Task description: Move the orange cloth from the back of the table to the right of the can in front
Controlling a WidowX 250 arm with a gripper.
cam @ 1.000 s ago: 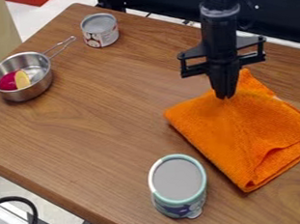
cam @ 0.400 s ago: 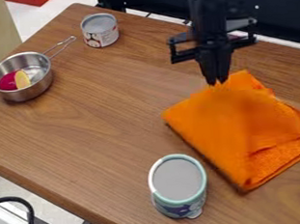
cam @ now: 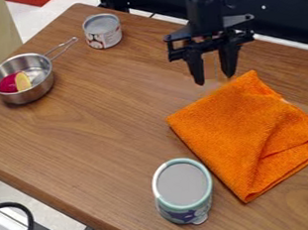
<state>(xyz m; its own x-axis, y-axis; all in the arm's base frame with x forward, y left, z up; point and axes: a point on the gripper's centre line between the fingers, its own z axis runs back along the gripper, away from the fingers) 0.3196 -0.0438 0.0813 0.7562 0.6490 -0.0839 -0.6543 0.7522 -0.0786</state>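
Note:
The black gripper (cam: 214, 78) hangs at the upper right of the camera view, open, its two fingers spread apart with nothing between them. Just below and to the right of its fingertips lies an orange cloth (cam: 241, 131), folded and mostly flat, with one corner pointing up near the right finger. A fold line crosses the cloth's lower right part.
A metal pan (cam: 44, 70) holding a dark pink and yellow item (cam: 23, 81) stands at the left on the wooden table (cam: 111, 135). A small can (cam: 102, 31) is behind it, and a teal-rimmed canister (cam: 182, 184) is near the front edge.
The gripper has moved up and left and has opened. The cloth it had pinched and raised is let go and lies flatter, its folds shifted.

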